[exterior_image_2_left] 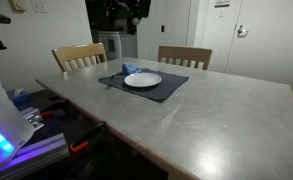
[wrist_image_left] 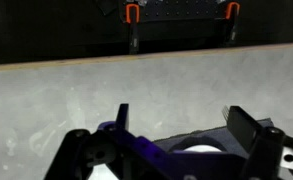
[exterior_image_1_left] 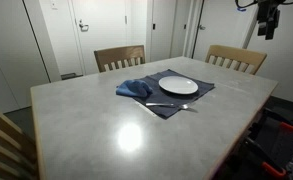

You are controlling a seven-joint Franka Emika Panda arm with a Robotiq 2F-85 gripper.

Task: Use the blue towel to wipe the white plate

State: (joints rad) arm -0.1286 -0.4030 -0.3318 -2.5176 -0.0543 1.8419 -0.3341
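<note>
Hanging wide open, gripper (wrist_image_left: 181, 120) sits high, well apart from blue towel (exterior_image_1_left: 134, 89).

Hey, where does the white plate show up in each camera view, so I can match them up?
Exterior view: the white plate lies right of centre, at mid-height.
Exterior view: the plate lies just left of centre, at mid-height.
Wrist view: only a pale sliver at the bottom edge, right of centre, probably the plate.
Shared landmark: the dark navy placemat under it.
</note>
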